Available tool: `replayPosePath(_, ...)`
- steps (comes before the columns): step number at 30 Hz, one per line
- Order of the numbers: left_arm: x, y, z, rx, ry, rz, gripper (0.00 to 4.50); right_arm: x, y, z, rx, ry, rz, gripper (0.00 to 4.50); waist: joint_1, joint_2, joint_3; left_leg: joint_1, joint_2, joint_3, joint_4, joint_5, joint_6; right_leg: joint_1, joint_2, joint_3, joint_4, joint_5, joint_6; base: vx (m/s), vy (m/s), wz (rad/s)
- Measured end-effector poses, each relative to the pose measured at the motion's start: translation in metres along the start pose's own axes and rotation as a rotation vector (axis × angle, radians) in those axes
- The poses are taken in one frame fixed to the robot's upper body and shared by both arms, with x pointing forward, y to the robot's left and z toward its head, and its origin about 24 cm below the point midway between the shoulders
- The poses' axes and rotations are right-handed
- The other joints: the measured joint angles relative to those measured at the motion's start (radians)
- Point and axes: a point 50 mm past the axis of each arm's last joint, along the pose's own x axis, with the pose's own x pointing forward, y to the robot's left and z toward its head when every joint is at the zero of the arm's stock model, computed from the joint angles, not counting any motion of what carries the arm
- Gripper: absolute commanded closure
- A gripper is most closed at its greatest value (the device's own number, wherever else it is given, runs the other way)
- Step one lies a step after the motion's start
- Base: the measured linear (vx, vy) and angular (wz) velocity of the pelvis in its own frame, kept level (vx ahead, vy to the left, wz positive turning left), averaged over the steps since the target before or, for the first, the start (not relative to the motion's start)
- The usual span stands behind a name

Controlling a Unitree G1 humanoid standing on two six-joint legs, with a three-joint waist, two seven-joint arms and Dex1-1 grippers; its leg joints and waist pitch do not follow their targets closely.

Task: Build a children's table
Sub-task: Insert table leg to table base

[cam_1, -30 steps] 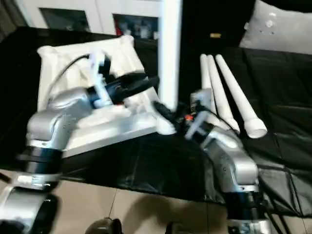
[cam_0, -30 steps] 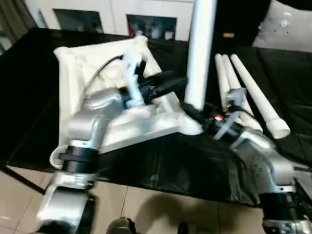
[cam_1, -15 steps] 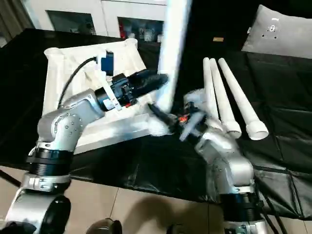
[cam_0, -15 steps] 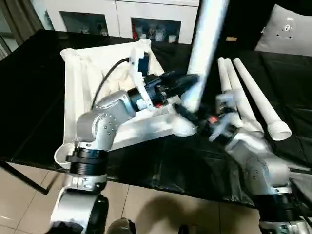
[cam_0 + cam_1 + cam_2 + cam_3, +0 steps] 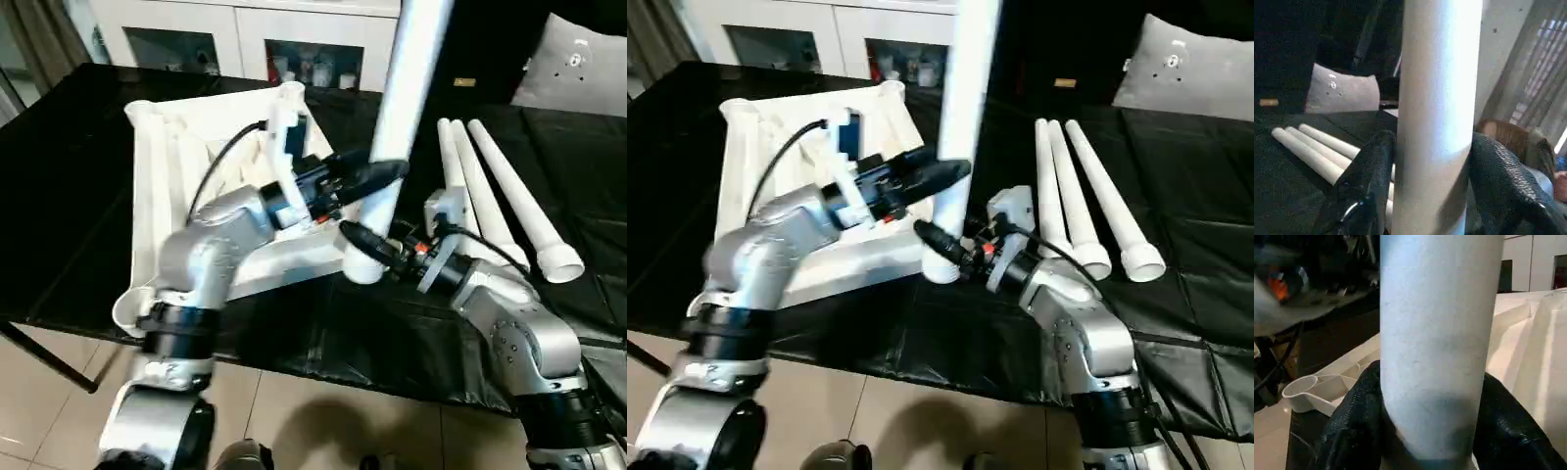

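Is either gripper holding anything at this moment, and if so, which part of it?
Both hold the upright white leg. The right gripper clamps it near its bottom end, at the tabletop's corner socket. The left gripper brackets the shaft slightly higher; a firm grip there cannot be told.

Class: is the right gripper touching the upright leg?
Touching. In the right wrist view, both fingers press against the sides of the upright leg, with no gap showing at either one.

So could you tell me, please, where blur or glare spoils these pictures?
Left eye view: the upright leg is washed out pale near the top. Right eye view: the left arm's silver forearm is motion-smeared. Left wrist view: the leg glares bright between the left gripper fingers. Right wrist view: the background behind the right gripper is soft.
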Motion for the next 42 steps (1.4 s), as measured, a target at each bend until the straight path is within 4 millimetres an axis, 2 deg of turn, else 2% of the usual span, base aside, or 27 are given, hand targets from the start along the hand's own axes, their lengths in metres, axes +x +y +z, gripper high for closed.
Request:
replayPosePath(5, 0.0001, 0.0002, 0.0003, 0.004, -0.006, 0.005, 2.61, 0.0, -0.0006, 0.0011, -0.007, 0.002, -0.003, 2.61, -0.003, 0.0, 0.0, 0.0, 0.0, 0.0, 0.0, 0.0, 0.0, 0.0, 0.0, 0.0, 0.0, 0.0, 0.0, 0.0, 0.0, 0.0)
replayPosePath(17, 0.0013, -0.0009, -0.0006, 0.055, -0.005, 0.008, 2.68, 0.0003, -0.0012, 0.0014, -0.018, 0.007, -0.011, 2.61, -0.002, 0.001, 0.0, 0.0, 0.0, 0.0, 0.002, 0.0, 0.0, 0.0, 0.0, 0.0, 0.001, 0.001, 0.0, 0.0, 0.0, 0.0)
replayPosePath(23, 0.005, -0.005, -0.0024, 0.164, 0.024, -0.005, 2.68, 0.0002, -0.0025, 0.0, -0.025, 0.02, -0.023, 2.61, -0.002, 0.001, -0.001, 0.0, 0.0, 0.0, 0.002, 0.0, 0.0, 0.0, 0.0, 0.0, 0.001, 0.002, 0.001, 0.0, 0.0, 0.0)
replayPosePath(34, 0.0093, 0.0, -0.0032, 0.106, -0.005, 0.081, 2.68, 0.0005, -0.0079, 0.0037, -0.04, 0.026, -0.056, 2.61, -0.003, -0.005, -0.003, 0.0, 0.0, 0.0, 0.003, 0.001, -0.001, 0.0, 0.0, 0.0, 0.001, 0.004, 0.002, 0.0, 0.0, 0.0)
replayPosePath(42, 0.0091, 0.0013, -0.0038, 0.102, -0.004, 0.1, 2.68, 0.0012, -0.0082, 0.003, -0.038, 0.028, -0.075, 2.61, -0.003, -0.006, -0.004, 0.0, 0.0, 0.0, 0.003, 0.001, -0.001, 0.0, 0.0, 0.0, 0.001, 0.004, 0.002, 0.0, 0.0, 0.0)
